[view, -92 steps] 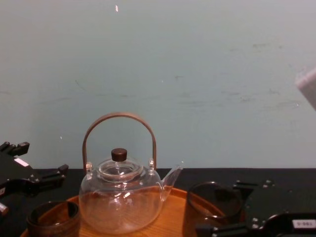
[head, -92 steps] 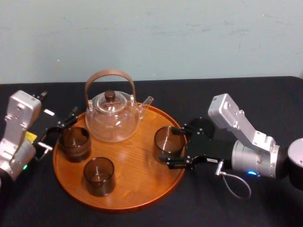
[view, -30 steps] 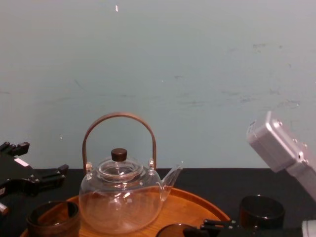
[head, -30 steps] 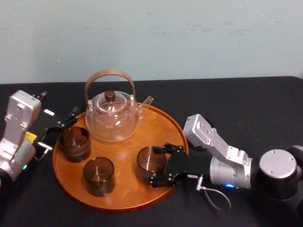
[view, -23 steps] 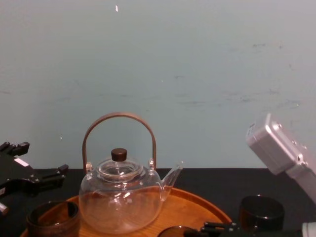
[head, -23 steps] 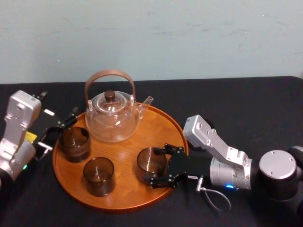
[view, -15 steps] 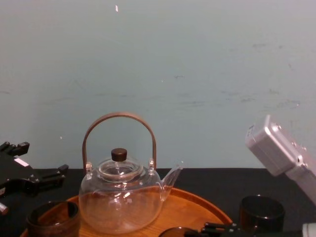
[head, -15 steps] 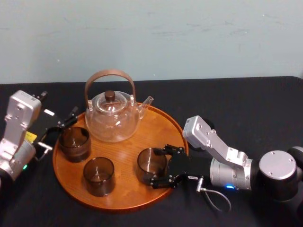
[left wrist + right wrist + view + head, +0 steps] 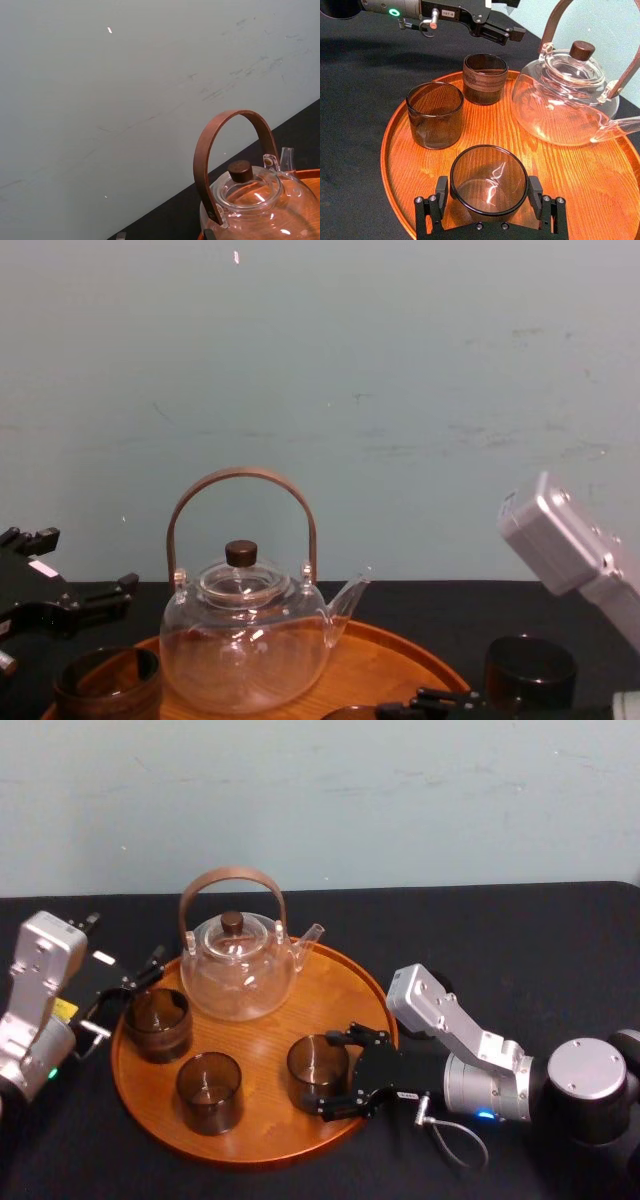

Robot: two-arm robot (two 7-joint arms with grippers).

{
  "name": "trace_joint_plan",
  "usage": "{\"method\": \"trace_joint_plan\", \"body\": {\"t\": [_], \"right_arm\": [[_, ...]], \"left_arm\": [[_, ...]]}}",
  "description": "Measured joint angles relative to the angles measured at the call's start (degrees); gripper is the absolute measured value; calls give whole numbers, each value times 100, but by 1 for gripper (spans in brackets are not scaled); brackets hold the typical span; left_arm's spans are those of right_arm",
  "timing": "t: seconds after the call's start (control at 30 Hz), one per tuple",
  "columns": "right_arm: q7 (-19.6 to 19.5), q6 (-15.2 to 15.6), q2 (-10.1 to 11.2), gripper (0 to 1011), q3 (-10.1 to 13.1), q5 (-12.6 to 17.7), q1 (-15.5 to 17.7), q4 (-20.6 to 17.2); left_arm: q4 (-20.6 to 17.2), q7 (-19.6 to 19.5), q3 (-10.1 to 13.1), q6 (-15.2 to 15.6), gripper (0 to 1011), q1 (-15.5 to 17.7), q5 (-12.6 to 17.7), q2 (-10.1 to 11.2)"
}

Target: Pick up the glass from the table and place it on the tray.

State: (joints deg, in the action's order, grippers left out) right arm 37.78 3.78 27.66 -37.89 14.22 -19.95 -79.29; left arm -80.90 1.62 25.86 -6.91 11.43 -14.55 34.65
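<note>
- Resting upright on the tray (image 9: 255,1145), right of centre: glass (image 9: 318,1065), nearer the robot than the teapot (image 9: 238,970).
- right gripper (image 9: 488,186): low over the tray, fingers (image 9: 442,187) open at the glass's two sides.
- left gripper (image 9: 128,992): fingers apart, over the table (image 9: 520,940) at the tray's left edge, beside a brown cup (image 9: 157,1020).

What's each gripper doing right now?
Left gripper: open, empty, beside the tray.
Right gripper: around the glass on the tray; open.
</note>
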Motion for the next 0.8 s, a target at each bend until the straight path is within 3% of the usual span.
{"method": "trace_joint_plan", "body": {"t": [0.6,0.8], "right_arm": [[12,0,2,1002,5,20,2,0],[81,-1,154,1002,129,187,109,-163]], "left_arm": [[0,0,0,0,1002,0,0,0],[0,0,0,0,1001,0,0,0]]}}
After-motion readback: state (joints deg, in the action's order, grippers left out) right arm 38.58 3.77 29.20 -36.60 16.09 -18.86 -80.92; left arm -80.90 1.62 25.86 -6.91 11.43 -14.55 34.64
